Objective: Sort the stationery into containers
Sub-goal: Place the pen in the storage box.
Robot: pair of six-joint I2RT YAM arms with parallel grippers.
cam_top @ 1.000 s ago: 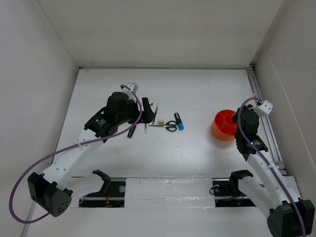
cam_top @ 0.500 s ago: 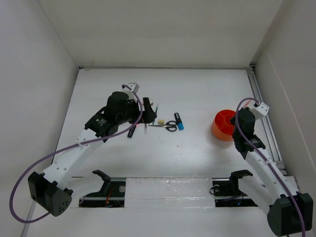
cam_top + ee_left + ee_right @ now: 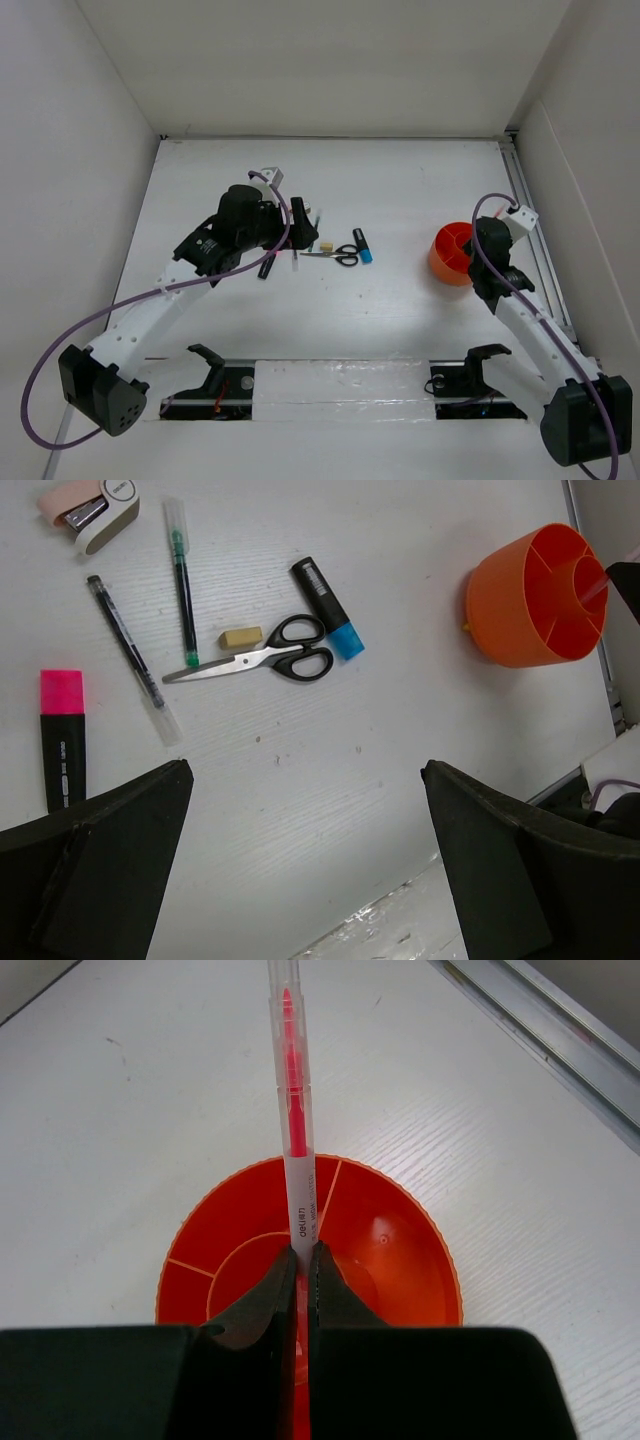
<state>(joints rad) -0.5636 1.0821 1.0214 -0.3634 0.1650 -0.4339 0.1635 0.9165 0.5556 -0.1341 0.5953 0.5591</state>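
The orange cup [image 3: 450, 254] stands at the right; it also shows in the left wrist view [image 3: 520, 600]. My right gripper [image 3: 301, 1255] is shut on a clear red pen [image 3: 292, 1110], held upright over the cup's [image 3: 400, 1250] inner compartments. My left gripper [image 3: 306, 770] is open and empty, hovering above the table near the stationery. Below it lie the scissors [image 3: 270, 661], a blue-capped marker [image 3: 328, 610], a pink-capped marker [image 3: 61, 735], a tan eraser [image 3: 240, 637], a green pen [image 3: 181, 585] and a dark pen [image 3: 130, 660].
A small pink and beige stapler-like item [image 3: 92, 508] lies at the far left of the pile. A metal rail [image 3: 530, 225] runs along the table's right edge, close to the cup. White walls enclose the table.
My right gripper has swung left and nearer with the red pen, coming over the cup. My left gripper has stayed in place above the stationery.
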